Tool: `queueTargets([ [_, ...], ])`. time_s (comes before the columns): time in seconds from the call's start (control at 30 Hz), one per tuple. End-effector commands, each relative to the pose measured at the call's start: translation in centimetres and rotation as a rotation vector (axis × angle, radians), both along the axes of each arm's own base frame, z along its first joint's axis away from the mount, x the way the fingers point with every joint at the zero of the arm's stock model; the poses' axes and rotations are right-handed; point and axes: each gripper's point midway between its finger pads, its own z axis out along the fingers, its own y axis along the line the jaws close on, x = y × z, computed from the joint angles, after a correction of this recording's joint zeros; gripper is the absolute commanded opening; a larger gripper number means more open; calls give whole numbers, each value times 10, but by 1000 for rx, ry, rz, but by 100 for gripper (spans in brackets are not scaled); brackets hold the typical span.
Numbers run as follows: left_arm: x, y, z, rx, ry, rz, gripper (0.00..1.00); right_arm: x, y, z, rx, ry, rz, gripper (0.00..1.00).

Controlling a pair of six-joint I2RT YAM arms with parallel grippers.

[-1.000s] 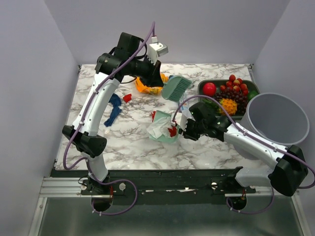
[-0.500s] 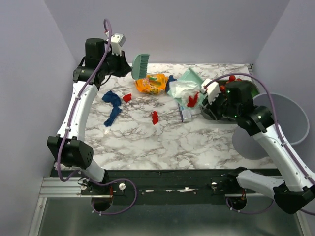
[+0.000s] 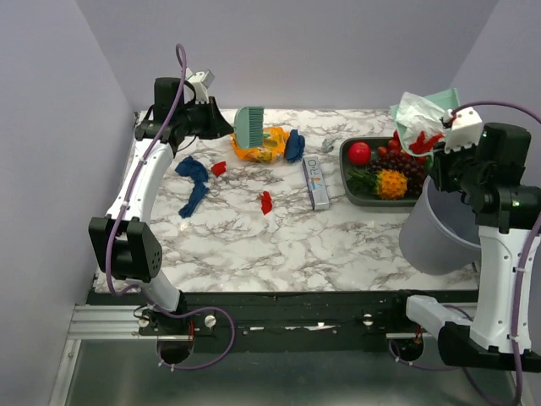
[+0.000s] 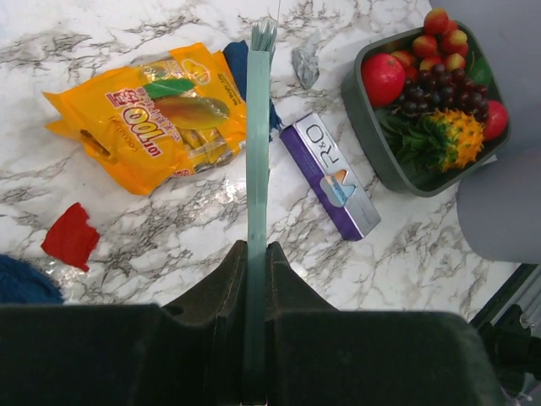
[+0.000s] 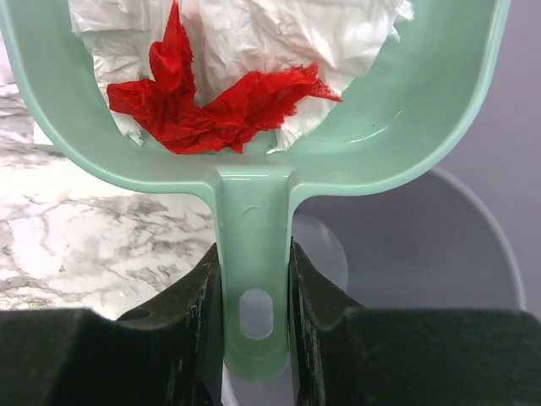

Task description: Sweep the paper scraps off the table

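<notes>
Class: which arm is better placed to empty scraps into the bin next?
Right: its gripper holds the mint-green plastic dustpan with red paper scraps by the round grey bin; the left gripper holds a green brush.

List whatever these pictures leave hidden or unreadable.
- Top view: the bin's inside is largely covered by the right arm and the dustpan.
- Right wrist view: the top edge cuts off the dustpan's front; white paper hides what lies beneath.
- Left wrist view: the brush hides the middle of a blue scrap.
- Grey lump by the tray: too small to identify.
</notes>
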Motion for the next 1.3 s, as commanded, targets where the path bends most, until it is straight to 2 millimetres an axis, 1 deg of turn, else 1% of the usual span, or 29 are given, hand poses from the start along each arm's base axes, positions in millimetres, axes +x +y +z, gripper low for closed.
queueTargets([
  [0.0,6,-10,19,-69,-36,-45,0,-43,-24,8,37,64,-139,1],
  [0.03,6,-11,20,-73,-41,-54,0,-50,-27,11,30,65,-158,1],
  [0.07,7,-11,22,-74,-45,-52,0,-59,-31,9,23,87,-178,1],
  [0.1,8,-11,22,-75,-45,-55,0,-65,-39,11,4,88,-217,1],
  [0.13,9,-12,22,-79,-43,-56,0,-72,-43,13,-16,85,-234,1],
  [0.17,9,-12,21,-83,-37,-55,0,-80,-46,10,-27,110,-251,1],
  [0.2,11,-13,18,-86,-30,-57,0,-88,-55,9,-54,127,-300,1],
  [0.27,12,-15,15,-103,-19,-59,0,-101,-61,7,-92,158,-319,1],
  [0.3,13,-16,14,-108,-17,-62,0,-108,-68,7,-123,173,-354,1],
  [0.37,14,-18,11,-118,-11,-70,0,-120,-75,5,-172,212,-372,1],
  [0.4,15,-19,11,-125,-7,-70,0,-128,-85,7,-221,223,-423,1],
  [0.5,18,-21,8,-138,0,-78,0,-141,-101,4,-310,270,-473,1],
  [0.6,20,-23,6,-152,7,-85,0,-149,-114,-5,-377,350,-496,1],
  [0.67,20,-24,6,-160,7,-88,0,-151,-122,-10,-433,407,-481,1],
  [0.7,21,-24,3,-161,14,-88,0,-154,-126,-13,-464,444,-482,1],
  [0.77,20,-24,5,-161,6,-91,0,-154,-132,-13,-522,488,-450,1],
  [0.8,21,-24,4,-160,6,-91,0,-154,-135,-19,-548,528,-425,1],
  [0.83,22,-24,2,-155,5,-88,0,-156,-142,-16,-613,564,-400,1],
  [0.9,24,-22,1,-146,4,-80,0,-151,-148,-11,-680,590,-352,1],
  [0.93,24,-22,1,-144,6,-77,0,-149,-153,-7,-759,621,-285,1],
  [0.97,25,-22,0,-142,6,-77,0,-144,-159,0,-814,606,-278,1],
  [1.0,26,-22,2,-143,4,-76,0,-144,-163,3,-866,625,-252,1],
  [1.03,26,-22,2,-144,3,-75,0,-144,-168,9,-955,663,-193,1],
  [1.07,27,-22,2,-146,7,-74,0,-140,-172,7,-1005,680,-167,1],
  [1.13,29,-22,3,-146,5,-74,0,-148,-173,9,-1098,707,-110,1],
  [1.17,30,-22,3,-146,6,-72,0,-141,-176,9,-1172,722,-48,1],
  [1.23,32,-23,5,-150,6,-69,0,-146,-178,14,-1252,724,-35,1],
  [1.27,33,-23,5,-151,5,-70,0,-144,-179,19,-1299,726,-19,1],
])
